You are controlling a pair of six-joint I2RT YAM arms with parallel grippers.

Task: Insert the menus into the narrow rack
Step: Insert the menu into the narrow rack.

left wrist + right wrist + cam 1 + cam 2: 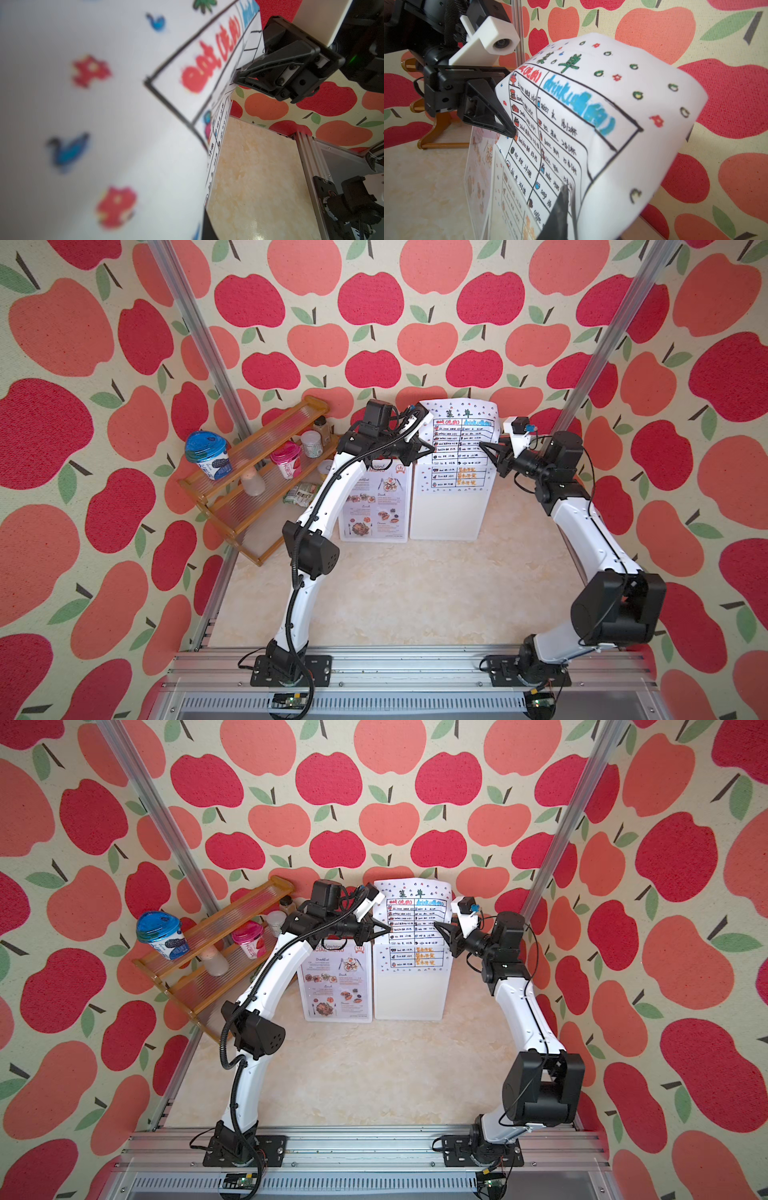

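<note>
At the left wall, a wooden shelf (257, 472) stands angled on the worktop (415, 593). Just right of it is the narrow rack (449, 518), with the photo menu (376, 510) seated in its left slot. The left end effector (431, 449) is clamped on the left edge of the table menu (461, 423). That sheet's lower part sits in the right slot and its top bows upward. The right end effector (484, 444) seems to pinch the sheet's right edge, though its tips are partly hidden.

Table menu (461, 435) stands in right stand (449, 514), far centre; photo menu (374, 506) just left; shelf (282, 427) far left.
</note>
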